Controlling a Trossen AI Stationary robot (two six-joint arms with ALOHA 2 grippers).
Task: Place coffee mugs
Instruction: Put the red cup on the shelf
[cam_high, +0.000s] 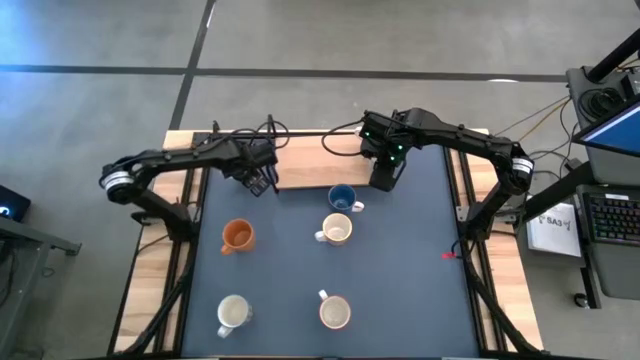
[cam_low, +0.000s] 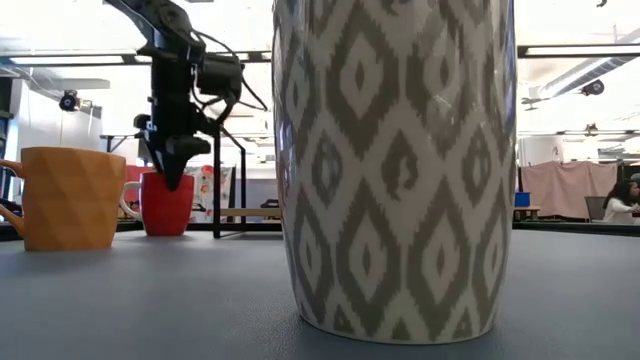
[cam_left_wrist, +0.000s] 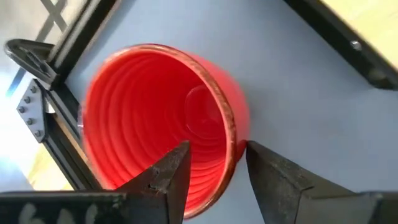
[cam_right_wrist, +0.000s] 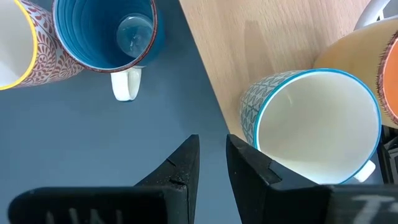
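Observation:
The red mug (cam_left_wrist: 155, 118) stands upright on the dark mat (cam_high: 400, 270) at its far left; seen from above, my left arm hides it. My left gripper (cam_left_wrist: 217, 149) is open and points down over it, one finger inside the mug, the other outside its wall; the low view shows the gripper (cam_low: 172, 175) dipping into the red mug (cam_low: 167, 203). My right gripper (cam_right_wrist: 212, 140) hangs above the mat's far edge (cam_high: 383, 180), narrowly open, with nothing between its fingers. A blue mug (cam_high: 342, 198) stands just in front of it. My left gripper comes from above with its fingers astride the red mug's wall at the rim (cam_left_wrist: 235, 140), one inside and one outside. Whether either finger touches the wall I cannot tell. The mug stands upright on the mat.
On the mat stand a patterned mug (cam_high: 336, 231), an orange mug (cam_high: 237, 236), a white mug (cam_high: 233, 314) and a cream mug (cam_high: 334, 312). A teal-patterned mug (cam_right_wrist: 311, 124) and an orange one (cam_right_wrist: 385, 74) sit on the wooden board (cam_high: 300, 170) at the far edge.

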